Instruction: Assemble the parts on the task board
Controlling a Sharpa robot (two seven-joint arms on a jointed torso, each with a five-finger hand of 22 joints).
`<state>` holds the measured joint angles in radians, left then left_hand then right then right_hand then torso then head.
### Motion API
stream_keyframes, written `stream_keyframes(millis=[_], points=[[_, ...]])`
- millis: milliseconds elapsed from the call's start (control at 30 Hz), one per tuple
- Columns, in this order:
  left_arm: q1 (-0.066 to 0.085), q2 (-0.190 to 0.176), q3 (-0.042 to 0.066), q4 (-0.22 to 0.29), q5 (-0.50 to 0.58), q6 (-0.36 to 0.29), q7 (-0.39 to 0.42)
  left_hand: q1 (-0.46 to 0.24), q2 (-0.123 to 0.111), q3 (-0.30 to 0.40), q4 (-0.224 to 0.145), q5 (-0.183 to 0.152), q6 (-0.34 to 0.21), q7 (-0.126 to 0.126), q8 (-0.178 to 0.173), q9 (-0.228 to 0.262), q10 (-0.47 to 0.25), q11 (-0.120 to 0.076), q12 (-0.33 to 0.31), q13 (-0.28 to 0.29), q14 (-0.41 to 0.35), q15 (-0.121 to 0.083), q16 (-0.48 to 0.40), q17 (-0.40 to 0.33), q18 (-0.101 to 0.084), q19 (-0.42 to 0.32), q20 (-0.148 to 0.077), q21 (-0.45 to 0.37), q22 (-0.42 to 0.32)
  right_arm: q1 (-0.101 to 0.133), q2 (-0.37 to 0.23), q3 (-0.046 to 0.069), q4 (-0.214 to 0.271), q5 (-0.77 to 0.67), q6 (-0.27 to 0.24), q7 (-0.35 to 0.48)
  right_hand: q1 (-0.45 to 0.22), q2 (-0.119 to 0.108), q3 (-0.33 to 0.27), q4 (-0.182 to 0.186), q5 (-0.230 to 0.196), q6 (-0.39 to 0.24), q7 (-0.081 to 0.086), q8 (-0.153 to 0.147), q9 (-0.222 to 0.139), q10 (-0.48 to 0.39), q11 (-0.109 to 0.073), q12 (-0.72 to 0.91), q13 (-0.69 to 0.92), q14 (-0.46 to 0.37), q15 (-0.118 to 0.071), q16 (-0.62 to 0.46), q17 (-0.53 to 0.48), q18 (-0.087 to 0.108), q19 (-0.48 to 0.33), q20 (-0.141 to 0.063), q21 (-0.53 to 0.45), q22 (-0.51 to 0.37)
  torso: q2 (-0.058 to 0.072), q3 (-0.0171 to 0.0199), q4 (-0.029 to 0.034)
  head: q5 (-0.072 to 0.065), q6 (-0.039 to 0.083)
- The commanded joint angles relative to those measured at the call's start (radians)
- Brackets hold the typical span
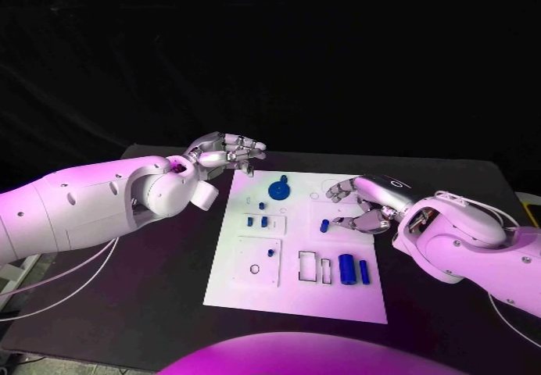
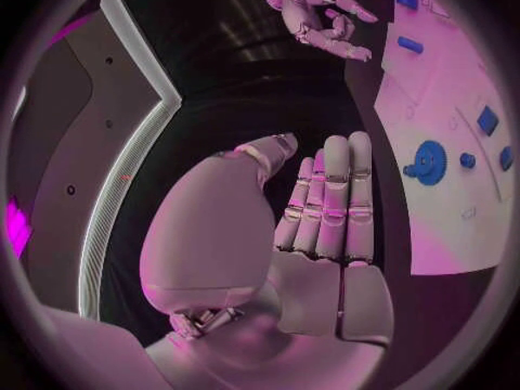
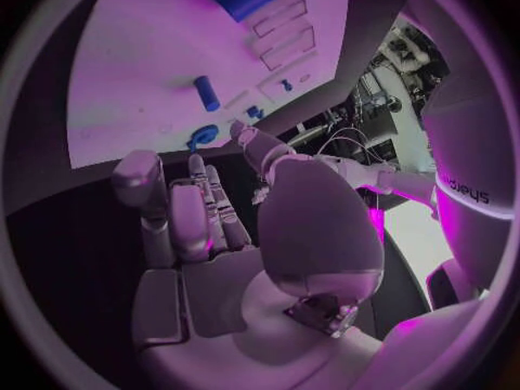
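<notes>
The board (image 1: 295,293) lies in the middle of a black table (image 1: 135,305), its long sides running away from the robot, and everything behind the table is dark. On the board's far end sits a blue gear (image 1: 277,189) with a small blue peg just beside it on its near side. Nearer along the board come two small blue pieces (image 1: 257,222) standing in a framed recess, then a short blue pin (image 1: 324,226) lying toward the board's right edge. At the board's near right part a large blue cylinder (image 1: 347,267) and a thinner one (image 1: 364,271) lie side by side, just beside two empty rectangular outlines (image 1: 308,266). A raised white plate (image 1: 259,260) with a small ring on it covers the board's near left part. The left hand (image 1: 229,150) hovers past the board's far left corner, over the table; in the left wrist view its fingers (image 2: 330,208) lie straight and together and it holds nothing. The right hand (image 1: 363,207) is at the board's right edge, fingers curled toward the pin; the head view does not show whether they touch it, and in the right wrist view the fingers (image 3: 206,208) are bent with the pin (image 3: 206,93) lying apart from them, so the hand is empty.
</notes>
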<state>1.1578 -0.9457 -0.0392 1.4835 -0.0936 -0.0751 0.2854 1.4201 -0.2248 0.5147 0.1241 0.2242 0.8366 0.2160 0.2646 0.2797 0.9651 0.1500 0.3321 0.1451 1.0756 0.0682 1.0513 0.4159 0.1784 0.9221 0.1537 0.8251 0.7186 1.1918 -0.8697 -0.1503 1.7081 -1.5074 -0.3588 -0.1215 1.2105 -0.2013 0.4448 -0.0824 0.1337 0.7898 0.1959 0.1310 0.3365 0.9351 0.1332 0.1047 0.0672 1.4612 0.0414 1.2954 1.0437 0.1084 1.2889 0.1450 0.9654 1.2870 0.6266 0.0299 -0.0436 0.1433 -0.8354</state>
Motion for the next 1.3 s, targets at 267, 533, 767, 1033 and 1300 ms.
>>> stream_keyframes(millis=[267,533,767,1033,1300], points=[[0.0,0.003,0.001,0.001,0.007,0.023,0.004,0.001,0.007,-0.005,-0.001,0.003,-0.005,0.009,0.006,0.0,-0.009,0.001,0.005,0.001,-0.009,0.001,-0.006,-0.001,0.005,-0.002,0.007,-0.007,-0.001,0.008,0.031,-0.007,-0.041,-0.074,0.159,-0.014,0.04,0.026,-0.056,0.01,-0.013,0.017,0.007,0.001,-0.002,0.011,0.004,0.03,0.002,0.001,0.006,0.013,0.008,0.014,0.013,-0.003,-0.002,-0.004,0.002,-0.0014,0.0032,-0.001,0.007],[0.0,0.002,0.001,0.001,0.007,0.024,0.003,-0.001,0.007,-0.006,0.0,0.003,-0.005,0.009,0.007,0.0,-0.009,0.002,0.006,0.002,-0.009,0.001,-0.005,-0.001,0.005,-0.002,0.007,-0.007,-0.002,-0.002,0.082,-0.015,-0.08,-0.089,0.173,-0.018,0.062,0.056,-0.052,0.012,-0.018,0.058,0.019,0.01,-0.005,0.044,0.01,0.053,0.0,0.005,0.01,0.021,0.01,0.007,0.039,0.003,0.034,0.013,0.002,-0.0026,0.0034,0.001,0.004],[0.0,0.001,0.001,0.002,0.007,0.024,0.002,-0.001,0.007,-0.006,0.0,0.003,-0.005,0.009,0.007,0.0,-0.009,0.002,0.006,0.002,-0.009,0.001,-0.005,-0.001,0.005,-0.002,0.007,-0.007,-0.002,-0.014,0.108,-0.017,-0.102,-0.097,0.171,-0.026,0.081,0.08,-0.006,0.005,-0.053,0.095,0.014,0.012,-0.013,0.075,0.005,0.061,-0.003,0.009,0.005,0.033,0.022,0.002,0.056,0.0,0.061,0.028,0.003,-0.0023,0.0036,0.004,0.001],[0.0,-0.001,0.001,0.003,0.007,0.024,0.001,-0.001,0.007,-0.006,0.0,0.003,-0.005,0.009,0.007,0.0,-0.009,0.002,0.006,0.002,-0.009,0.001,-0.005,-0.001,0.005,-0.002,0.007,-0.007,-0.002,-0.022,0.126,-0.019,-0.115,-0.114,0.18,-0.036,0.068,0.071,0.063,0.002,-0.055,0.139,0.003,0.015,-0.023,0.115,-0.007,0.06,-0.004,0.015,-0.003,0.05,0.04,-0.007,0.079,-0.008,0.11,0.056,0.002,-0.0025,0.0028,0.006,-0.008],[0.001,-0.003,0.001,0.004,0.007,0.024,-0.001,-0.002,0.007,-0.008,0.0,0.002,-0.005,0.009,0.009,0.0,-0.009,0.001,0.009,0.002,-0.009,0.001,-0.005,-0.001,0.005,-0.002,0.007,-0.008,-0.002,-0.028,0.135,-0.019,-0.124,-0.128,0.183,-0.044,0.061,0.067,0.126,-0.002,-0.063,0.171,-0.007,0.018,-0.028,0.155,-0.016,0.056,-0.003,0.021,-0.011,0.065,0.058,-0.02,0.106,-0.015,0.177,0.092,0.001,-0.0019,0.0028,0.005,-0.01]])
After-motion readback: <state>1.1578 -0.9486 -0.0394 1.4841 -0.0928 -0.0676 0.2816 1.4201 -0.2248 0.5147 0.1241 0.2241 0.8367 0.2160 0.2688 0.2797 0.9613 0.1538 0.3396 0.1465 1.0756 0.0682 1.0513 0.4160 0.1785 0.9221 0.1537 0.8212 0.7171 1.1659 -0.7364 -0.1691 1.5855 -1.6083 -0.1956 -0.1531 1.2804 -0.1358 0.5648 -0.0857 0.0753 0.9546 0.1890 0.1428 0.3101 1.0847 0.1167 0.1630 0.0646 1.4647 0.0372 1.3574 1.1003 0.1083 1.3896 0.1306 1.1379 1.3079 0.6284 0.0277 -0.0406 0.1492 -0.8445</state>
